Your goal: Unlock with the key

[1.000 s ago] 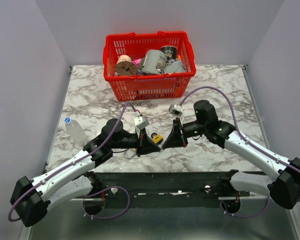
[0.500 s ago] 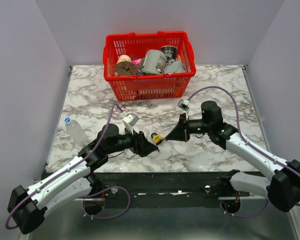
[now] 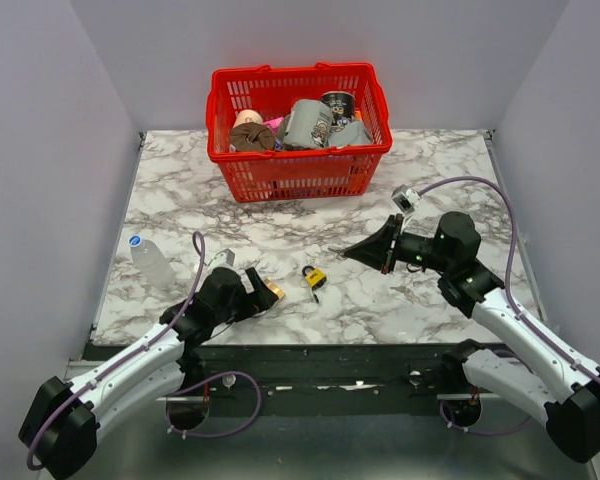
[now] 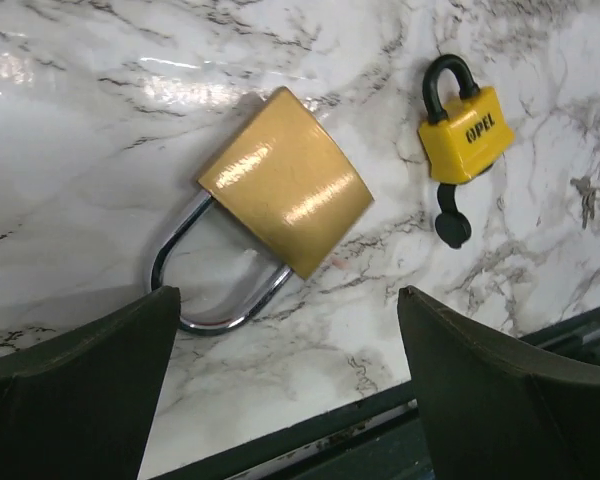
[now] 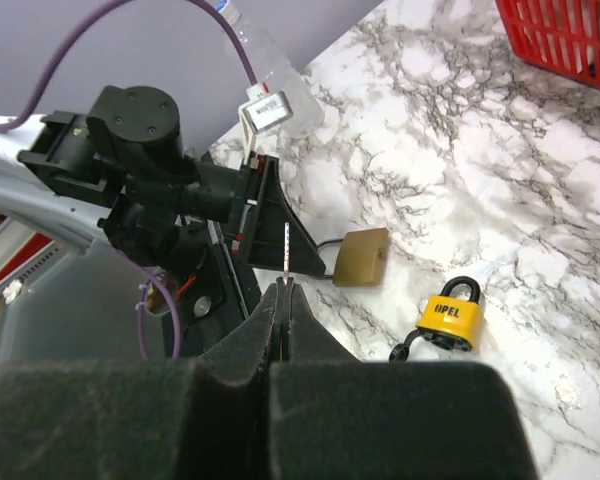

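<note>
Right wrist view: the right gripper [image 5: 283, 290] pinches the thin key [image 5: 285, 250], its tip poking out, ready for the yellow padlock [image 5: 447, 320] lying on the worktop [image 5: 580, 200]. The left gripper [image 4: 285, 335] hangs spread apart over the brass padlock [image 4: 285, 195].

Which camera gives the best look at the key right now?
The right wrist view: the key sticks up as a thin metal sliver from the shut right gripper. In the top external view it is only a small thin piece at the right gripper's tip. The left wrist view shows only the brass padlock and yellow padlock.
</note>
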`<action>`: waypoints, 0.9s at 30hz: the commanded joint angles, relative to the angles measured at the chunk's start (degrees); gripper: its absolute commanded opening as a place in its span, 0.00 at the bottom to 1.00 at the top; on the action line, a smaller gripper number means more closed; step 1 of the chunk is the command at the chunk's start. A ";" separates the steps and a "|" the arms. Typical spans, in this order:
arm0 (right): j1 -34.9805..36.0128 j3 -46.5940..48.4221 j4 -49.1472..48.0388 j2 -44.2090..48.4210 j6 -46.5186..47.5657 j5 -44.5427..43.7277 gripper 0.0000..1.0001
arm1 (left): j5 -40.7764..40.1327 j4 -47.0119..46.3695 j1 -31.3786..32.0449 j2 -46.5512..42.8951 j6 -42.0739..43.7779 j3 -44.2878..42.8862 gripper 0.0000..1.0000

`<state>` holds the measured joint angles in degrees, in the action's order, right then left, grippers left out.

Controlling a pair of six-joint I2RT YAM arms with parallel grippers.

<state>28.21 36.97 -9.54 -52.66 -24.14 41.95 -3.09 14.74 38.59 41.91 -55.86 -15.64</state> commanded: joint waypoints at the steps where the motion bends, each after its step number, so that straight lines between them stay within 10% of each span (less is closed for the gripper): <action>1: -0.17 -2.08 -2.41 1.86 -1.70 -2.84 0.01 | -0.42 -2.60 -2.11 -0.17 -5.41 2.98 0.99; 27: -0.26 -4.98 -1.89 -0.60 -1.00 -4.95 0.01 | -3.24 -16.05 -3.34 22.15 9.35 -7.38 0.99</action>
<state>28.12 33.10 -11.46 -52.82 -26.59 39.42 -5.54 2.57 35.92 60.60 -51.20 -20.73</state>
